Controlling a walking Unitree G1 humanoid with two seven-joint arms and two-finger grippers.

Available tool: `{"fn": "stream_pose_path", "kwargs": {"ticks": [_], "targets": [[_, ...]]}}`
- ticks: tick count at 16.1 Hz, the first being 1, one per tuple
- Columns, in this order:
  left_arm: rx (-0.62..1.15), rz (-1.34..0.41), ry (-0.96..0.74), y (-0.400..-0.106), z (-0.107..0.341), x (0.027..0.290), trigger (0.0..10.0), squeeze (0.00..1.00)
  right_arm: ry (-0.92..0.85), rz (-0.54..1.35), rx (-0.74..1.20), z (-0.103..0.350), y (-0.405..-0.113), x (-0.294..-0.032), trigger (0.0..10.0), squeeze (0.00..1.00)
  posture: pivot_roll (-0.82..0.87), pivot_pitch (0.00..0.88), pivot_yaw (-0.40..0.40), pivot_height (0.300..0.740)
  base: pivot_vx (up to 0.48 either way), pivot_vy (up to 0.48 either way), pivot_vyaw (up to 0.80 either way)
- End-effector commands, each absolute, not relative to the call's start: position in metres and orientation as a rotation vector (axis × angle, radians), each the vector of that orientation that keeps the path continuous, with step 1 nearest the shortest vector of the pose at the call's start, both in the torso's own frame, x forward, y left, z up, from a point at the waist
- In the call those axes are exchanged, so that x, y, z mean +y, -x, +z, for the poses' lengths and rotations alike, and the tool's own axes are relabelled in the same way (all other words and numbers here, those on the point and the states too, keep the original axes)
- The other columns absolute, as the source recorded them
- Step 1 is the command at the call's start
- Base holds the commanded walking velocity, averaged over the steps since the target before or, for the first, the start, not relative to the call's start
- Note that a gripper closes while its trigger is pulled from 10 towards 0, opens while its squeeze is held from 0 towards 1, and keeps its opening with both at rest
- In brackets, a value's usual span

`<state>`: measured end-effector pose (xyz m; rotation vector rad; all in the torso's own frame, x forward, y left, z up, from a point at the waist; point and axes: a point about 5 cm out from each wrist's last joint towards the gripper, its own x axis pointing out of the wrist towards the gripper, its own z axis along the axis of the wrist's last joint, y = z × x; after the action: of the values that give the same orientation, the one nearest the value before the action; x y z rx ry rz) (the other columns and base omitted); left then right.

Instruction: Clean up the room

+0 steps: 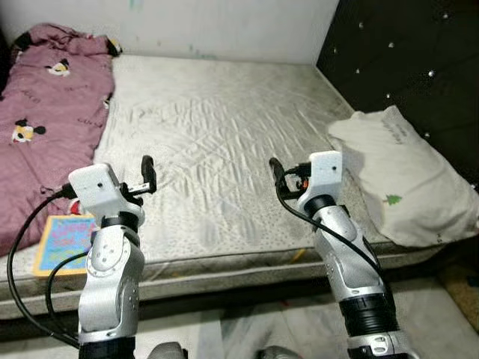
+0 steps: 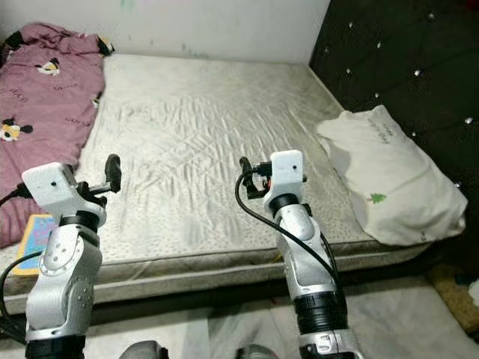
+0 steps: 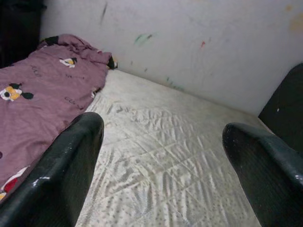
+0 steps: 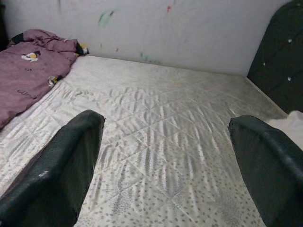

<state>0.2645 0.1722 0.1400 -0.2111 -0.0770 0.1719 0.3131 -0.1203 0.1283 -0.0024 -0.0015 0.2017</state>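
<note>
1. We face a bare quilted mattress [image 1: 224, 142] that takes up the middle of the frame, with a pale marked wall across the top and a dark studded headboard [image 1: 404, 60] in the upper right
2. The things to tidy sit at the edges: one purple cartoon-print blanket [image 1: 45, 120] bunched along the left side of the frame, one white pillow [image 1: 404, 179] at the right edge against the headboard, and one colourful picture book [image 1: 63, 243] at the lower left, at the blanket's hem
3. Our left gripper [image 3: 161, 175] is raised in the lower left of the head views, above the mattress edge near the book; in the wrist view its fingers [image 3: 61, 175] stand released and wide apart with nothing between them
4. Our right gripper [image 4: 165, 175] hangs at lower centre, over the near part of the mattress, fingers [image 4: 61, 170] likewise spread and empty
5. We judge the blanket soft, floppy and bulky: it will sag and trail, so a pinch on a gathered fold or a corner suits it, probably with both grippers
6. The pillow looks light and squashy; a corner or a side seam gives the fingers something to bite
7. The book is thin, stiff and flat, likely smooth, so we would take it by its edge
</note>
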Motion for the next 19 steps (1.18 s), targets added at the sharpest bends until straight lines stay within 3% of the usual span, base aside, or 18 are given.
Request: {"fn": "stream_pose_path", "kwargs": {"ticks": [1,8,15,19], "targets": [[-0.084,0.143,0.220,-0.2664,0.1428,0.1629,10.0,0.00,0.015,0.165,0.000,0.1288,-0.3130,-0.1328,10.0,0.00,0.07,0.000,-0.093,0.740,0.000,0.472,0.00],[-0.087,0.146,0.212,-0.2668,0.1425,0.1628,10.0,0.00,0.025,0.175,0.006,0.1276,-0.3133,-0.1321,10.0,0.00,0.07,0.000,-0.095,0.740,0.000,0.472,0.00],[-0.120,0.116,0.220,-0.2664,0.1467,0.1606,10.0,0.00,0.022,0.191,0.009,0.1271,-0.3143,-0.1303,10.0,0.00,0.07,0.000,-0.097,0.740,0.000,0.000,0.00],[-0.121,0.112,0.212,-0.2656,0.1468,0.1602,10.0,0.00,0.022,0.193,0.009,0.1269,-0.3131,-0.1291,10.0,0.00,0.07,0.000,-0.093,0.740,0.339,0.000,0.00]]}}
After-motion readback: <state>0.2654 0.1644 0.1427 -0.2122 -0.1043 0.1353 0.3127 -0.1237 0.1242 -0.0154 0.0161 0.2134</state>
